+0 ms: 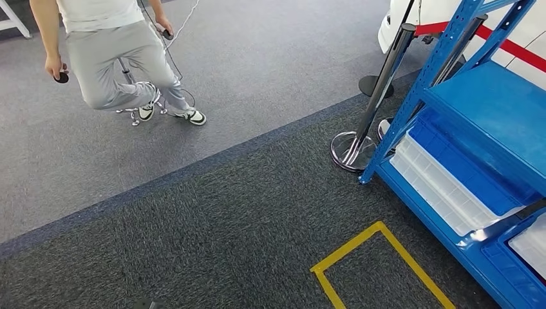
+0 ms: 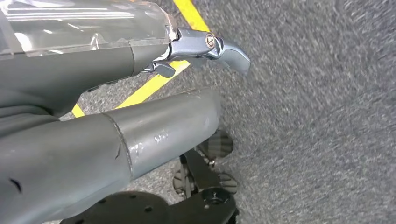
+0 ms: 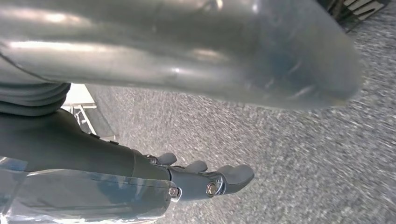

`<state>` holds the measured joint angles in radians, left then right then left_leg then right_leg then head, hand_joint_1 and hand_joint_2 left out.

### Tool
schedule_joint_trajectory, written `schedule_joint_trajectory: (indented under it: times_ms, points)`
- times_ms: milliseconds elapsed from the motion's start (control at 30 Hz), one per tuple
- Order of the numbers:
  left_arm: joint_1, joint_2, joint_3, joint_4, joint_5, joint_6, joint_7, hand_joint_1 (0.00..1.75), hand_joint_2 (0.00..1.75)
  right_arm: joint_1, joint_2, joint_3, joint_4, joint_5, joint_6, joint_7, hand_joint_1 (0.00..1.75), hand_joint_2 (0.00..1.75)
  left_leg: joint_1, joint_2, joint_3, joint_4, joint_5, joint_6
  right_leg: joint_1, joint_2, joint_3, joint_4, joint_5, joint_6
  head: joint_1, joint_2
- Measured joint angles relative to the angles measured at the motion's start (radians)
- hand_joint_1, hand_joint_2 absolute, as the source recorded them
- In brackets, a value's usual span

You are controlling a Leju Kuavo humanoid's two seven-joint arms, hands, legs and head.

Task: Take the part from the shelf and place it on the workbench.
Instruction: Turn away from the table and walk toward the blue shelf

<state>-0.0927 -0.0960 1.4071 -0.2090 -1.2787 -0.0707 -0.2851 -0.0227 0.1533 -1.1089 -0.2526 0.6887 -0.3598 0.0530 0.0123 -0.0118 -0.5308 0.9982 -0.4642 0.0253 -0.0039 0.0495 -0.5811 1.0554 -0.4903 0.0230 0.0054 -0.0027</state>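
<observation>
Looking down on grey carpet [image 1: 225, 212] from the head view, with a blue metal shelf [image 1: 480, 109] at the right edge and pale plastic trays [image 1: 438, 187] resting in its lower tier. No part clearly distinguishable there; probably still somewhere on the shelf, so the task seems barely begun. Yellow tape outline [image 1: 376, 257] marked on the floor just beside the shelf, likely a standing spot for reaching in. Chrome barrier post [image 1: 364, 129] near the shelf corner; a person [image 1: 122, 58] well apart, at the upper left. Left hand [image 2: 140, 93] hanging over the carpet, holding nothing, fingers loosely extended. Right hand [image 3: 154, 177] likewise empty, fingers slightly apart, hanging as if for walking.
</observation>
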Motion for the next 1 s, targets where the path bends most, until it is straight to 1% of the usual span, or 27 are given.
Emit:
schedule_joint_trajectory:
  times_ms: [33,67,100,133,167,200,267,300,333,367,400,433,467,500,533,600,633,667,700,733,767,800,833,867,933,967,1000]
  points:
    - [0.001,0.0,0.002,0.0,0.005,-0.002,0.002,0.0,0.0,-0.001,0.0,0.0,0.0,0.002,0.001,0.0,0.0,0.0,0.0,0.008,0.0,-0.002,0.002,0.005,-0.001,-0.016,-0.024,0.051,-0.032,0.003,0.002,0.0]
    - [0.002,0.0,0.006,0.0,0.012,-0.005,0.006,0.0,0.0,-0.002,0.0,0.0,0.001,0.004,0.001,0.0,0.0,0.0,-0.001,0.015,-0.002,-0.003,0.003,0.007,-0.002,-0.029,-0.056,0.117,-0.068,0.006,0.004,0.0]
    - [0.003,0.0,0.011,0.0,0.021,-0.007,0.013,0.0,0.0,-0.003,0.0,0.0,0.001,0.007,0.002,0.0,0.0,0.0,-0.002,0.023,-0.004,-0.002,0.003,0.009,-0.003,-0.036,-0.088,0.183,-0.097,0.009,0.006,0.0]
    - [0.003,0.0,0.017,0.0,0.029,-0.008,0.022,0.0,0.0,-0.003,0.0,0.0,0.001,0.01,0.003,0.0,0.0,0.0,-0.003,0.031,-0.005,-0.002,0.002,0.009,-0.005,-0.039,-0.109,0.227,-0.11,0.011,0.006,0.0]
    - [0.003,0.0,0.023,0.0,0.035,-0.007,0.03,0.0,0.0,-0.003,0.0,0.0,0.002,0.013,0.004,0.001,0.0,0.0,-0.003,0.038,-0.006,-0.001,0.002,0.009,-0.007,-0.041,-0.114,0.236,-0.103,0.013,0.006,0.0]
    - [0.003,0.0,0.027,0.0,0.037,-0.003,0.036,0.0,0.0,-0.002,0.0,0.0,0.002,0.014,0.004,0.002,0.0,0.0,-0.003,0.044,-0.005,-0.001,0.001,0.008,-0.008,-0.044,-0.097,0.204,-0.078,0.013,0.006,0.0]
    - [0.003,-0.001,0.031,0.0,0.037,0.002,0.042,0.0,0.0,-0.002,0.0,0.0,0.002,0.014,0.004,0.003,0.0,0.0,-0.004,0.054,-0.001,0.0,-0.002,0.002,-0.008,-0.066,-0.022,0.064,-0.013,0.009,0.006,0.0]
    - [0.003,-0.001,0.032,0.0,0.037,0.003,0.043,0.0,0.0,-0.003,0.0,0.0,0.002,0.014,0.004,0.003,0.0,0.0,-0.006,0.058,0.001,0.001,-0.004,-0.003,-0.006,-0.075,0.01,0.003,0.009,0.004,0.005,0.0]
    - [0.003,-0.001,0.034,0.0,0.037,0.003,0.043,0.0,0.0,-0.003,0.0,0.0,0.002,0.014,0.004,0.004,0.0,0.0,-0.007,0.062,0.002,0.002,-0.006,-0.009,-0.003,-0.081,0.028,-0.034,0.019,-0.001,0.005,0.0]
    - [0.002,-0.001,0.035,0.0,0.037,0.003,0.043,0.0,0.0,-0.004,-0.001,0.0,0.002,0.014,0.004,0.004,0.0,0.0,-0.008,0.066,0.003,0.003,-0.007,-0.015,0.001,-0.081,0.031,-0.045,0.018,-0.006,0.004,0.0]
    - [0.0,-0.001,0.035,0.0,0.037,0.003,0.044,0.0,0.0,-0.004,-0.001,0.0,0.002,0.014,0.005,0.004,0.0,0.0,-0.008,0.07,0.005,0.002,-0.007,-0.021,0.003,-0.074,0.029,-0.046,0.02,-0.011,0.004,0.0]
    - [-0.001,-0.001,0.036,0.0,0.039,0.002,0.044,0.0,0.0,-0.004,-0.001,0.0,0.002,0.014,0.006,0.004,0.0,0.0,-0.007,0.071,0.005,0.004,-0.009,-0.028,0.001,-0.069,0.029,-0.048,0.022,-0.017,0.004,0.0]
    - [-0.002,-0.001,0.037,0.0,0.043,0.002,0.045,0.0,0.0,-0.005,-0.001,0.0,0.002,0.014,0.008,0.004,0.0,0.0,-0.005,0.065,0.002,0.014,-0.018,-0.034,-0.001,-0.064,0.03,-0.051,0.025,-0.023,0.003,0.0]
    - [-0.002,-0.001,0.04,0.0,0.048,0.0,0.047,0.0,0.0,-0.005,-0.001,0.0,0.002,0.014,0.01,0.004,0.0,0.0,-0.004,0.054,-0.008,0.04,-0.037,-0.039,-0.004,-0.06,0.032,-0.055,0.028,-0.03,0.002,0.0]
    - [-0.002,-0.002,0.043,0.0,0.052,-0.001,0.049,0.0,0.0,-0.005,-0.001,0.0,0.002,0.014,0.014,0.004,0.0,0.0,-0.002,0.041,-0.028,0.086,-0.066,-0.043,-0.006,-0.056,0.033,-0.058,0.031,-0.035,0.0,0.0]
    - [0.001,-0.002,0.048,0.0,0.054,-0.002,0.052,0.0,0.0,-0.006,-0.002,0.0,0.003,0.014,0.021,0.004,0.0,0.0,-0.001,0.025,-0.09,0.22,-0.134,-0.048,-0.003,-0.045,0.031,-0.058,0.031,-0.04,-0.002,0.0]
    - [0.003,-0.002,0.05,0.0,0.053,-0.002,0.053,0.0,0.0,-0.005,-0.002,0.0,0.003,0.015,0.026,0.005,0.0,0.0,-0.001,0.023,-0.116,0.274,-0.152,-0.048,-0.001,-0.038,0.03,-0.057,0.031,-0.04,-0.002,0.0]
    - [0.004,-0.002,0.051,0.0,0.053,-0.002,0.054,0.0,0.0,-0.005,-0.002,0.0,0.003,0.017,0.031,0.006,0.0,0.0,-0.001,0.022,-0.127,0.297,-0.15,-0.048,0.0,-0.031,0.03,-0.055,0.031,-0.041,-0.002,0.0]
    - [0.004,-0.002,0.052,0.0,0.052,-0.002,0.055,0.0,0.0,-0.004,-0.002,0.0,0.003,0.02,0.035,0.007,0.0,0.0,-0.001,0.022,-0.12,0.279,-0.128,-0.046,0.001,-0.023,0.03,-0.054,0.031,-0.041,-0.002,0.0]
    - [0.005,-0.002,0.052,0.0,0.05,-0.003,0.056,0.0,0.0,-0.004,-0.002,0.0,0.004,0.023,0.038,0.008,0.0,0.0,-0.001,0.019,-0.094,0.222,-0.092,-0.043,0.001,-0.015,0.031,-0.052,0.03,-0.04,-0.002,0.0]
    - [0.004,-0.002,0.052,0.0,0.049,-0.003,0.057,0.0,0.0,-0.004,-0.002,0.0,0.004,0.027,0.04,0.008,0.0,0.0,-0.001,0.01,-0.06,0.149,-0.055,-0.04,0.001,-0.007,0.031,-0.051,0.029,-0.039,-0.002,0.0]
    - [0.004,-0.002,0.052,0.0,0.047,-0.003,0.058,0.0,0.0,-0.005,-0.002,0.0,0.004,0.03,0.043,0.008,0.0,0.0,-0.001,-0.001,-0.03,0.082,-0.029,-0.037,0.002,0.0,0.031,-0.047,0.028,-0.036,-0.002,0.0]
    - [0.003,-0.002,0.052,0.0,0.045,-0.003,0.059,0.0,0.0,-0.005,-0.002,0.0,0.004,0.032,0.045,0.008,0.0,0.0,-0.002,-0.011,-0.009,0.036,-0.015,-0.033,0.002,0.006,0.029,-0.045,0.028,-0.031,-0.002,0.0]
    - [0.003,-0.002,0.052,0.0,0.043,-0.002,0.06,0.0,0.0,-0.004,-0.002,0.0,0.004,0.035,0.048,0.009,0.0,0.0,-0.004,-0.017,-0.001,0.014,-0.012,-0.03,0.002,0.011,0.027,-0.044,0.028,-0.026,-0.001,0.0]
    - [0.001,-0.003,0.052,0.0,0.04,0.0,0.061,0.0,0.0,-0.002,-0.002,0.0,0.004,0.04,0.052,0.013,0.0,0.0,-0.005,-0.011,0.001,0.007,-0.011,-0.019,0.001,0.018,0.025,-0.045,0.029,-0.013,-0.001,0.0]
    - [0.001,-0.003,0.052,0.0,0.038,0.002,0.062,0.0,0.0,0.0,-0.002,0.0,0.004,0.044,0.053,0.016,0.0,0.0,-0.004,-0.005,0.003,0.003,-0.007,-0.012,0.0,0.013,0.022,-0.041,0.025,-0.007,-0.001,0.0]
    - [0.0,-0.003,0.052,0.0,0.036,0.003,0.062,0.0,0.0,0.0,-0.002,0.0,0.004,0.047,0.053,0.018,0.0,0.0,-0.002,0.001,0.004,-0.002,-0.003,-0.005,0.0,0.002,0.016,-0.026,0.013,-0.002,0.001,0.0]
